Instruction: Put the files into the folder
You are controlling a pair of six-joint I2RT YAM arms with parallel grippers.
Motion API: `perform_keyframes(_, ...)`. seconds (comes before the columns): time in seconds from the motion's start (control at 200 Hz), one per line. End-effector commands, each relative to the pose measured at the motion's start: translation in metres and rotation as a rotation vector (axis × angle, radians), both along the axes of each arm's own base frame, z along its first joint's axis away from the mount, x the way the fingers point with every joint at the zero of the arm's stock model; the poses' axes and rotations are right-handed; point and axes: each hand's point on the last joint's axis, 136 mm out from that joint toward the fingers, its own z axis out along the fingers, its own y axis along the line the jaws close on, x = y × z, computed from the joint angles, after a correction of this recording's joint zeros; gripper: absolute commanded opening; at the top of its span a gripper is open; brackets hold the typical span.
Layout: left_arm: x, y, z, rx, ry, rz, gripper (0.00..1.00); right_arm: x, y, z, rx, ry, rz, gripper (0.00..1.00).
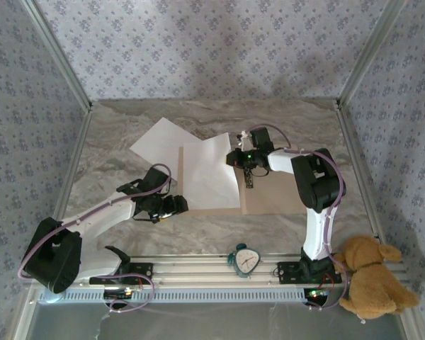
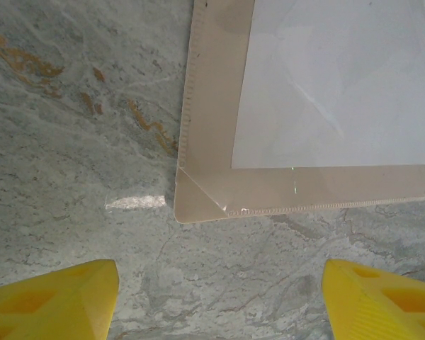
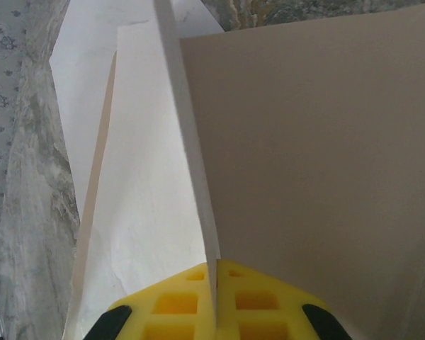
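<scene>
The folder (image 1: pixel 269 195) lies open and flat on the desk (image 1: pixel 110 166), with one white sheet (image 1: pixel 209 177) over its left half. The right gripper (image 1: pixel 242 159) has its jaws pressed together on that sheet's right edge, pinching the thin paper and holding it up a little above the spine, so the sheet slopes down to the left. The left gripper (image 1: pixel 176 207) hovers just beside the folder's near left corner, jaws spread wide and holding nothing. The second sheet (image 1: pixel 158 140) lies on the desk behind, meeting the folder's far left corner. To my eye, the job now is to settle the pinched sheet square inside the tan border. That means lowering the edge gently toward the spine without dragging, and letting go only once it lies flat. The left arm could press the near corner so the folder does not slide
</scene>
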Motion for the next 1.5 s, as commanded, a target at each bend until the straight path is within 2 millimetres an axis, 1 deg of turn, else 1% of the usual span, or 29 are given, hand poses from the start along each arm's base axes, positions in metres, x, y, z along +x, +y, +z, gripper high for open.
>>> perform_keyframes(0.0,0.003,0.000,0.005,0.000,-0.025,-0.006,0.76,-0.007,0.009,-0.001,0.023,0.008,0.029,0.01)
perform_keyframes(0.515,0.001,0.002,0.003,-0.001,-0.022,-0.003,0.76,-0.024,0.018,-0.009,0.022,0.025,0.059,0.01)
perform_keyframes(0.84,0.000,0.002,0.003,-0.001,-0.020,0.000,0.76,-0.026,0.022,-0.012,0.026,0.028,0.063,0.01)
perform_keyframes(0.929,0.001,0.002,0.004,-0.003,-0.023,-0.001,0.76,-0.028,0.021,-0.012,0.027,0.037,0.064,0.03)
perform_keyframes(1.004,0.003,0.001,0.006,-0.005,-0.029,-0.001,0.76,-0.030,0.020,-0.011,0.027,0.041,0.064,0.08)
perform_keyframes(1.044,0.005,0.000,0.008,-0.005,-0.036,-0.003,0.76,-0.031,0.019,-0.010,0.024,0.045,0.063,0.14)
perform_keyframes(1.114,0.010,0.000,0.015,0.003,-0.054,-0.007,0.76,-0.033,0.016,-0.005,0.009,0.043,0.061,0.28)
perform_keyframes(1.189,0.017,0.000,0.025,0.021,-0.085,-0.019,0.76,-0.035,0.010,0.003,-0.015,0.035,0.060,0.37)
perform_keyframes(1.314,0.032,-0.002,0.044,0.046,-0.139,-0.037,0.76,-0.037,-0.007,0.025,-0.051,0.016,0.046,0.45)
perform_keyframes(1.334,0.035,-0.003,0.048,0.047,-0.150,-0.040,0.76,-0.038,-0.011,0.029,-0.055,0.012,0.043,0.48)
perform_keyframes(1.379,0.041,-0.005,0.054,0.055,-0.166,-0.046,0.76,-0.040,-0.020,0.036,-0.072,0.008,0.034,0.51)
perform_keyframes(1.459,0.055,-0.012,0.066,0.061,-0.212,-0.055,0.76,-0.043,-0.038,0.044,-0.116,-0.003,0.003,0.53)
perform_keyframes(1.499,0.062,-0.013,0.071,0.085,-0.238,-0.056,0.76,-0.045,-0.049,0.044,-0.140,0.002,-0.021,0.54)
